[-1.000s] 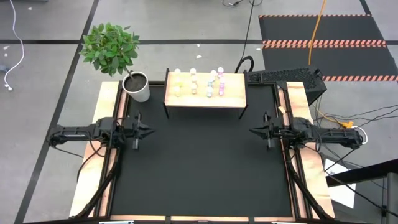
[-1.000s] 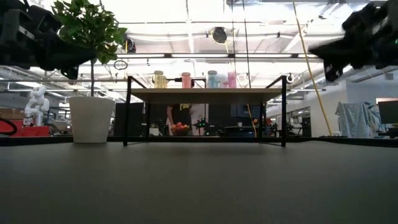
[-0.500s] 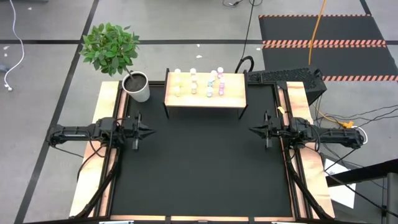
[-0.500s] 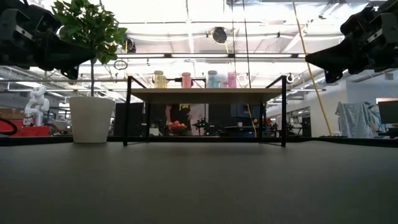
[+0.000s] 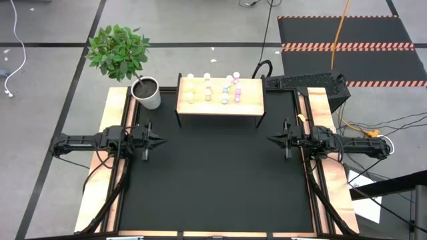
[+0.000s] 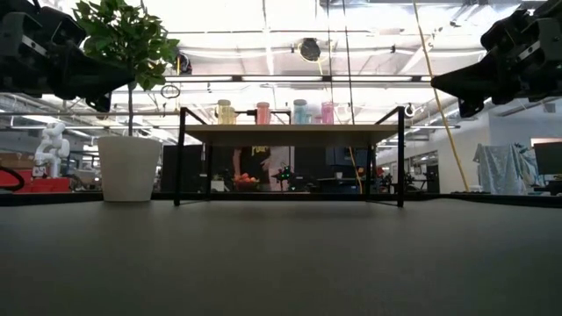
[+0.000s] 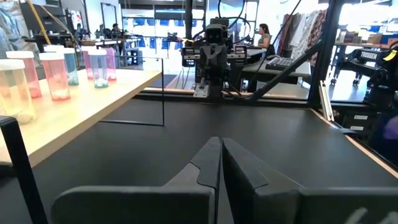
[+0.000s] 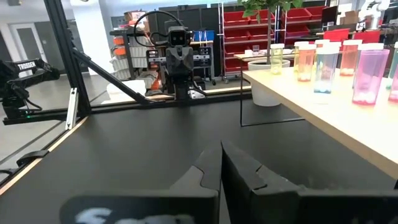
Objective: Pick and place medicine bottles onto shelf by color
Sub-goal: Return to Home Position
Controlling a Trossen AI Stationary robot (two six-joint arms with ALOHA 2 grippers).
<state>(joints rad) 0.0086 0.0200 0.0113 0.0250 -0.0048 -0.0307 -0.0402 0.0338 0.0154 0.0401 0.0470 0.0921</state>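
Progress: medicine bottles (image 5: 212,89) all on shelf (image 5: 250,107), colour-grouped; left gripper (image 5: 160,141), right gripper (image 5: 271,140): fingers pressed together, empty; sorting looks done

Medicine bottles (image 7: 55,76) upright on shelf (image 7: 93,104)

This is a robotics lab in an open industrial hall. It has a grey concrete floor (image 5: 53,27) marked with dark tape lines, black hazard-striped mats (image 5: 313,32) and an orange cable (image 5: 343,27). Strip lights (image 6: 263,78) hang under a high ceiling, with red storage bins (image 8: 231,28), a small white robot (image 6: 53,140) and a seated person (image 7: 264,32) beyond.
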